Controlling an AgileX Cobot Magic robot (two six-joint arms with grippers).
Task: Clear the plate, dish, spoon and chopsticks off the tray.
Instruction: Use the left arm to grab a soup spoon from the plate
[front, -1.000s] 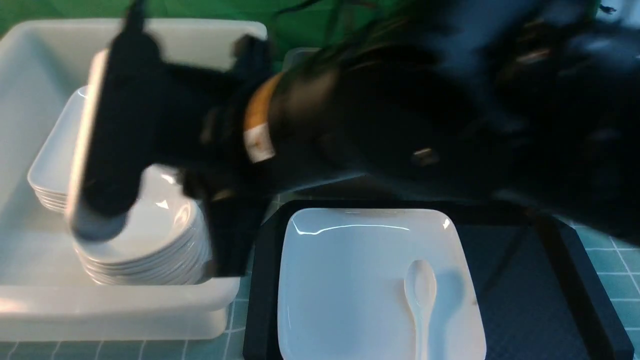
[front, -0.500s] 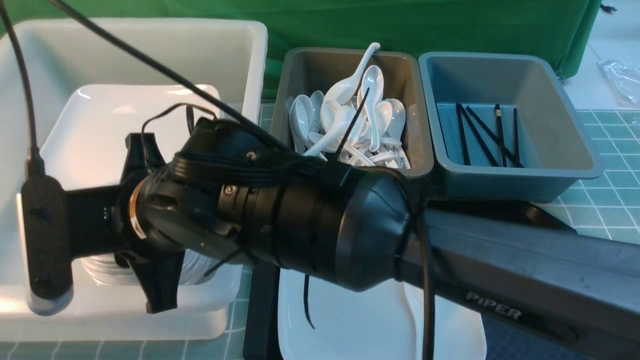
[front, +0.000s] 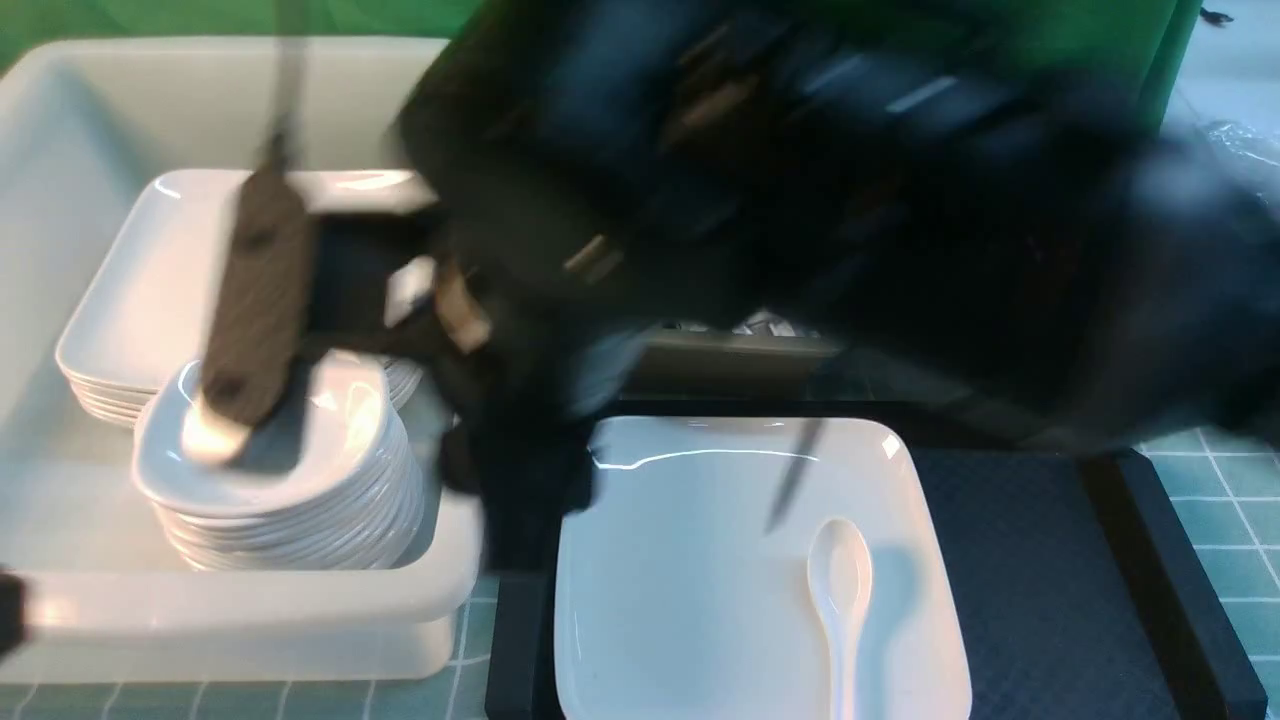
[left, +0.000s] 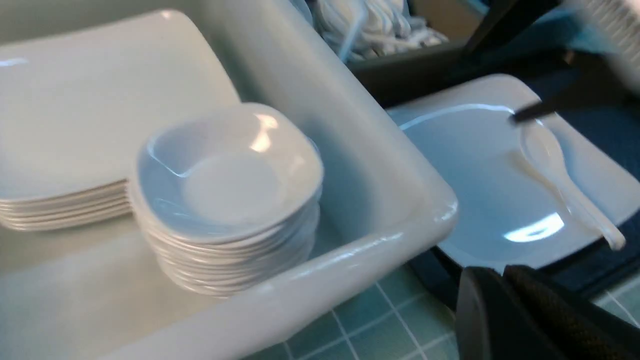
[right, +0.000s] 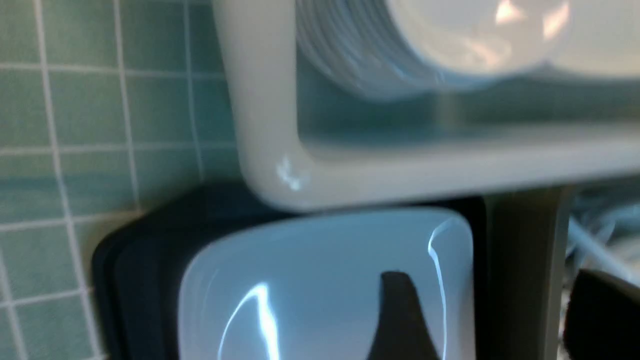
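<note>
The plate (front: 700, 560) is seen lying on the left part of the tray (front: 1050, 560), which is carried by the green-tiled counter (front: 1220, 500). The spoon (front: 842, 590) is laid on the plate toward its right side, bowl turned away from the robot and handle toward it.

Just beside the tray, on its left, a white tub (front: 240, 610) is set. Inside it a stack of large plates (front: 140, 300) is kept at the back and a stack of small dishes (front: 300, 520) at the front, with the dish (front: 345, 415) lying topmost.

The right arm (front: 800, 200) is stretched across the scene and is heavily blurred. In its wrist view the right tool (right: 492, 310) is shown with its fingers (right: 400, 320) spread wide and nothing held. In the front view one finger is seen by the tub's rim, but contact cannot be judged through the blur.

The left tool (left: 492, 272) is held well above the counter, its jaws pressed together and empty.

Behind the tray a grey tub (left: 400, 75) filled with white spoons (left: 375, 20) is glimpsed.
</note>
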